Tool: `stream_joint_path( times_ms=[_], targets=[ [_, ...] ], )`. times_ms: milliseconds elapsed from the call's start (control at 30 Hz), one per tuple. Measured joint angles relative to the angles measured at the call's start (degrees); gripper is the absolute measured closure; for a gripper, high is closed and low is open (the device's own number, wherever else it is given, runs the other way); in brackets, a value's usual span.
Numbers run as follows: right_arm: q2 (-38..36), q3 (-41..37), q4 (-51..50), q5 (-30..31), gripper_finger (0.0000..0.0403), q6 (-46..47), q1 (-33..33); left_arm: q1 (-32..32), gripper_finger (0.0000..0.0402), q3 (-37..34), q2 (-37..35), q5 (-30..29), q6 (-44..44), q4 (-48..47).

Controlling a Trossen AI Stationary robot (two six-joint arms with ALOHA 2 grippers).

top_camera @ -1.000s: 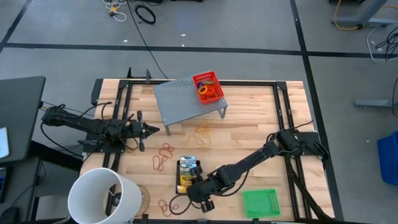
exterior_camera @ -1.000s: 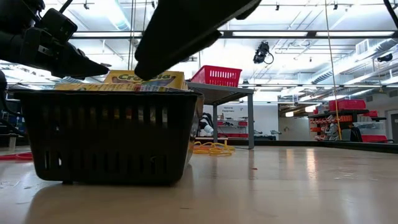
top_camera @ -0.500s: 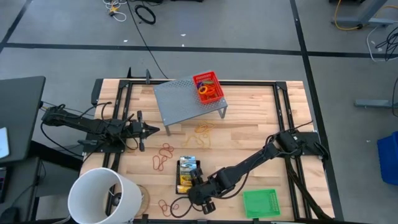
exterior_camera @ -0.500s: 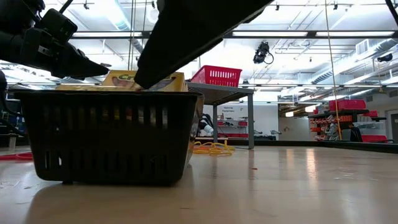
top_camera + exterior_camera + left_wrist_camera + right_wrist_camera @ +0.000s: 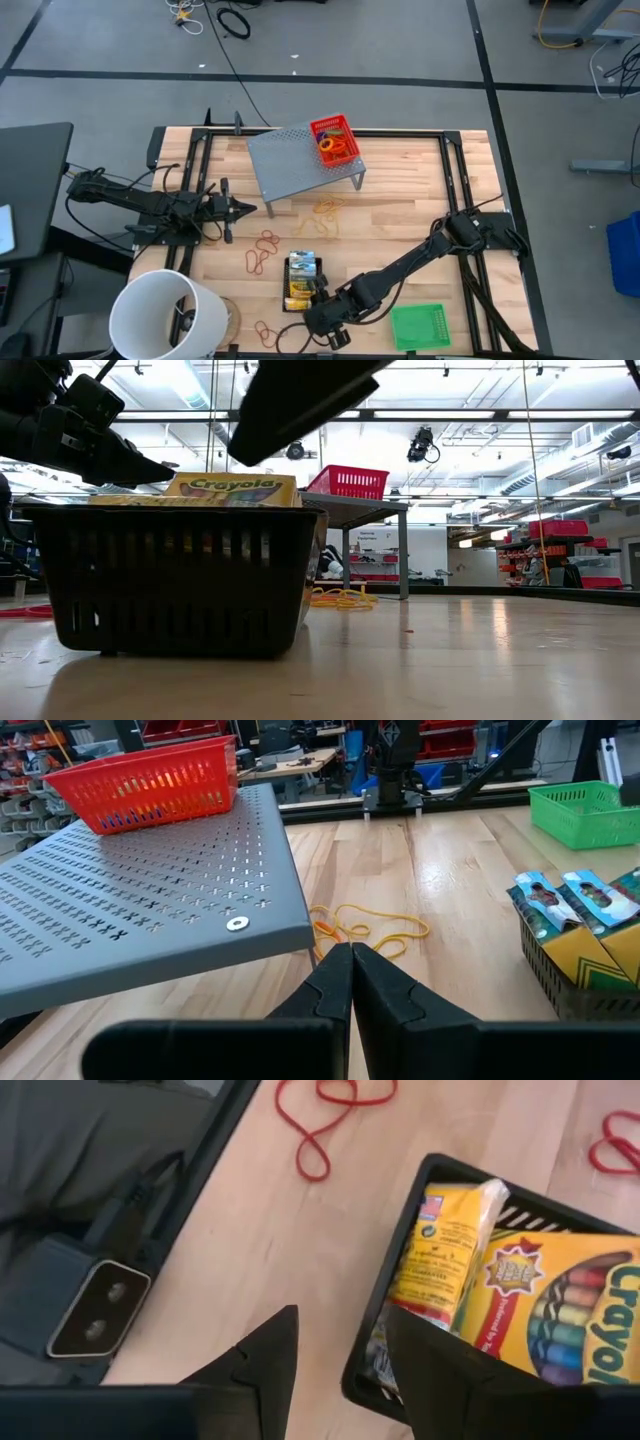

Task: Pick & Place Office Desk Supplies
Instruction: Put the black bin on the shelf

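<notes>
Hovering empty with fingers parted, right gripper (image 5: 328, 328) just beside the black mesh tray (image 5: 303, 281), yellow-green crayon box (image 5: 560, 1315) lying inside that tray ahead of the fingertips, left gripper (image 5: 243, 209) pinched shut, well apart.

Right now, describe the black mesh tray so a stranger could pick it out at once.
Start at the wooden table and go to its near edge, left of the empty green tray. The black mesh tray sits there under the right claw. It alone holds a yellow Crayola crayon box.
</notes>
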Motion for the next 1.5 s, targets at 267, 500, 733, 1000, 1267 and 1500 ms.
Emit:
stream_joint_path(
  times_ms=[267, 500, 733, 1000, 1267, 1500],
  targets=[
    [1.8, -0.1, -0.8, -1.2, 0.0243, 0.1, -0.7, 0.0, 0.0387, 0.0, 0.0, 0.0, 0.0, 0.0],
    [2.8, 0.0, -0.2, -1.7, 0.0243, -0.1, -1.2, 0.0, 0.0387, 0.0, 0.0, 0.0, 0.0, -0.5],
    [3.6, 0.0, 0.0, -3.6, 0.0243, 0.0, -2.3, 0.0, 0.0387, 0.0, 0.0, 0.0, 0.0, -0.5],
    [4.3, 0.0, 0.3, -3.9, 0.0272, 3.3, -3.8, 0.0, 0.0387, 0.0, 0.0, 0.0, 0.0, -0.7],
    [4.2, 0.0, -0.4, -2.4, 0.0389, 3.9, -4.0, 0.0, 0.0387, 0.0, 0.0, 0.0, 0.0, -0.7],
    [4.2, 0.0, -1.3, 2.4, 0.0393, 4.2, -2.2, 0.0, 0.0387, 0.0, 0.0, 0.0, 0.0, -0.7]
  ],
)
